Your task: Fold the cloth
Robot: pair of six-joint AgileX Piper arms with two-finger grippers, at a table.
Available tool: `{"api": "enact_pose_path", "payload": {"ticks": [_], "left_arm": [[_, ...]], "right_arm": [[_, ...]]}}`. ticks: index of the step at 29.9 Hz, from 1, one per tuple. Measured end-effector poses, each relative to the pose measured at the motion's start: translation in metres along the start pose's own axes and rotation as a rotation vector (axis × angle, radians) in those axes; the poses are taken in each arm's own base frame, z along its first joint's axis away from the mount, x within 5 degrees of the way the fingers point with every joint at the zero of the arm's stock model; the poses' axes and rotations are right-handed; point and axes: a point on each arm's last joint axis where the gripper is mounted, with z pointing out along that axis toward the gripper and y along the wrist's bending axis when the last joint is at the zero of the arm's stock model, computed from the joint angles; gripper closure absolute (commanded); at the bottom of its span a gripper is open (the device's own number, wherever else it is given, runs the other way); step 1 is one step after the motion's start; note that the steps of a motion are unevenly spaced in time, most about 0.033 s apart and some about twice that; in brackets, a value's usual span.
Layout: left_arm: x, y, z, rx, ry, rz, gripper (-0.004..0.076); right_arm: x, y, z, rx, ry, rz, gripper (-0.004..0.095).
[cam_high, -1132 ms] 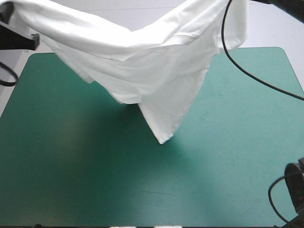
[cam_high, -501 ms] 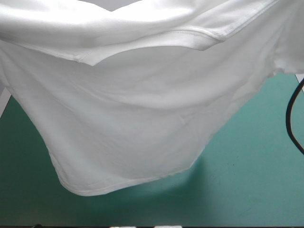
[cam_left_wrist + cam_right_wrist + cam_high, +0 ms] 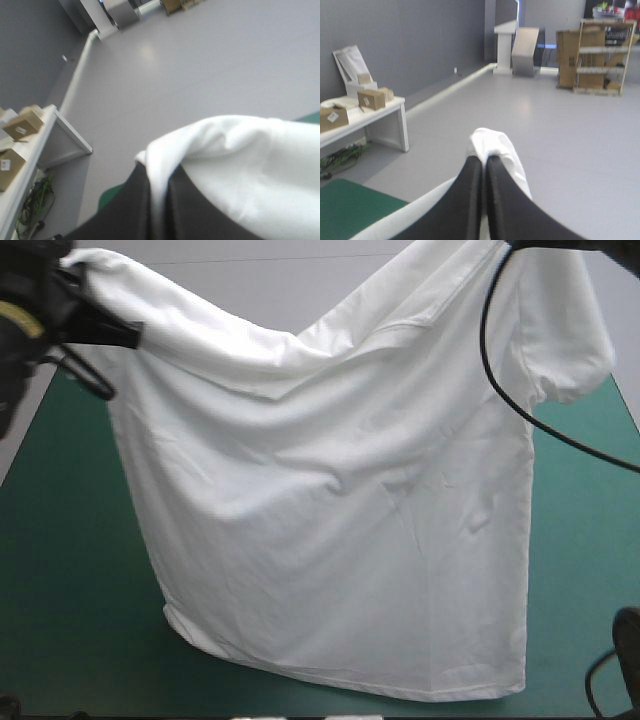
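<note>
Teal-green table cover [image 3: 60, 640] open on both sides, white T-shirt [image 3: 330, 530] hung over it as a broad sheet, hem low by the near edge, top corners raised and pinched between the nearly closed black fingers of the left gripper [image 3: 159, 172] and right gripper [image 3: 484, 162].

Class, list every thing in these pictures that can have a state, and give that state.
T-shirt: lifted, unfolded, hanging spread between the two grippers.
Left gripper: raised, shut on the T-shirt.
Right gripper: raised, shut on the T-shirt.
</note>
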Motion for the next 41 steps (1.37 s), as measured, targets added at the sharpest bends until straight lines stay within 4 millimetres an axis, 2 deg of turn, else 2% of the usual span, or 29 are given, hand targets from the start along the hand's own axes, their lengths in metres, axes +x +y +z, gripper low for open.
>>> {"api": "enact_pose_path", "payload": {"ticks": [4, 10, 14, 15, 18, 19, 22, 23, 24, 26, 27, 29, 31, 32, 34, 37, 41], "left_arm": [[0.03, -0.039, 0.077, 0.083, 0.103, -0.039, 0.0704], [0.074, -0.075, 0.171, 0.163, 0.168, -0.112, 0.0704], [0.104, -0.094, 0.221, 0.176, 0.186, -0.109, 0.0704], [0.112, -0.097, 0.232, 0.176, 0.193, -0.107, 0.0704], [0.134, -0.108, 0.26, 0.177, 0.2, -0.087, 0.0704], [0.139, -0.111, 0.266, 0.179, 0.196, -0.079, 0.0704], [0.154, -0.123, 0.286, 0.19, 0.177, -0.071, 0.0696], [0.16, -0.127, 0.292, 0.194, 0.171, -0.069, 0.0676], [0.164, -0.13, 0.297, 0.198, 0.167, -0.069, 0.0643], [0.172, -0.137, 0.306, 0.204, 0.159, -0.08, 0.0551], [0.175, -0.139, 0.309, 0.207, 0.155, -0.09, 0.0485], [0.179, -0.142, 0.313, 0.209, 0.154, -0.107, 0.0348], [0.181, -0.142, 0.314, 0.207, 0.154, -0.131, 0.0199], [0.181, -0.142, 0.314, 0.207, 0.157, -0.137, 0.015], [0.182, -0.141, 0.314, 0.204, 0.166, -0.142, 0.0113], [0.174, -0.135, 0.307, 0.191, 0.174, -0.127, 0.0117], [0.143, -0.111, 0.28, 0.154, 0.166, -0.127, 0.0132]], "right_arm": [[0.048, -0.019, 0.067, 0.008, 0.155, 0.037, 0.0925], [0.144, -0.05, 0.167, 0.037, 0.34, 0.088, 0.0925], [0.209, -0.067, 0.219, 0.065, 0.378, 0.117, 0.0925], [0.231, -0.072, 0.233, 0.074, 0.39, 0.126, 0.0925], [0.282, -0.083, 0.26, 0.098, 0.407, 0.143, 0.0903], [0.294, -0.085, 0.266, 0.102, 0.414, 0.147, 0.0876], [0.329, -0.091, 0.279, 0.116, 0.438, 0.157, 0.0661], [0.337, -0.092, 0.282, 0.117, 0.443, 0.157, 0.0508], [0.345, -0.093, 0.285, 0.119, 0.448, 0.15, 0.0397], [0.352, -0.094, 0.287, 0.117, 0.454, 0.133, 0.0171], [0.353, -0.094, 0.287, 0.115, 0.456, 0.127, 0.0107], [0.353, -0.094, 0.287, 0.112, 0.461, 0.122, 0.0092], [0.351, -0.092, 0.285, 0.107, 0.482, 0.127, 0.0127], [0.349, -0.091, 0.282, 0.103, 0.501, 0.129, 0.0148], [0.343, -0.089, 0.277, 0.092, 0.537, 0.13, 0.0166], [0.319, -0.084, 0.266, 0.076, 0.56, 0.134, 0.0166], [0.278, -0.076, 0.241, 0.056, 0.606, 0.14, 0.0176]]}}
